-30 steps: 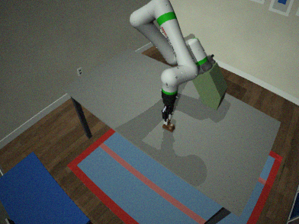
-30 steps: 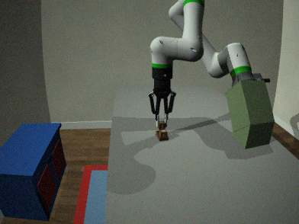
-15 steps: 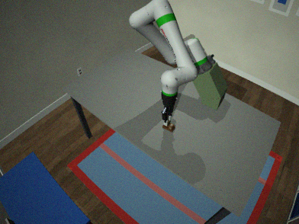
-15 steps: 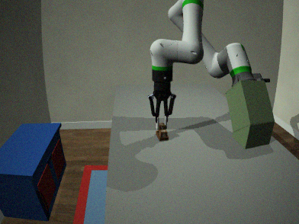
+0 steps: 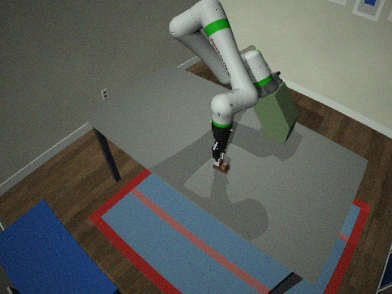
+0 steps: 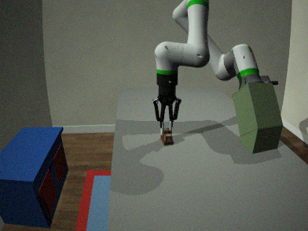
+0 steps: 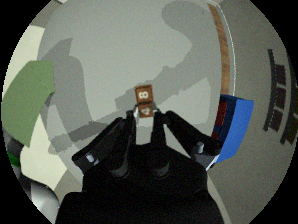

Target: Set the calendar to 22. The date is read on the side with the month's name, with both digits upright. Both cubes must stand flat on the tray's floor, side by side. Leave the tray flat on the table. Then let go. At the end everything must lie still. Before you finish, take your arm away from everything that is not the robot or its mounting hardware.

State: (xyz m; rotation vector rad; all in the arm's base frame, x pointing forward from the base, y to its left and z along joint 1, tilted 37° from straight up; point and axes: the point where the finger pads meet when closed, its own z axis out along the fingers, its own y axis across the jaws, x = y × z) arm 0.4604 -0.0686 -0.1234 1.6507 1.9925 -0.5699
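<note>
The small brown calendar tray (image 5: 218, 168) stands on the grey table near its middle. It also shows in the exterior view (image 6: 167, 139) and in the wrist view (image 7: 144, 95), where a brown cube face shows inside it; the digit is an 8. My gripper (image 6: 166, 130) points straight down right over the tray. Its fingers are shut on a small brown cube (image 7: 143, 113), held at the tray's far end. It is too small to tell whether the cube rests on the tray's floor or hangs just above it. The month's name is not readable.
A large green box (image 6: 257, 116) stands at the arm's base on the far right of the table. A blue cabinet (image 6: 29, 178) stands on the floor to the left, off the table. The table's left edge (image 6: 114, 157) is near the tray.
</note>
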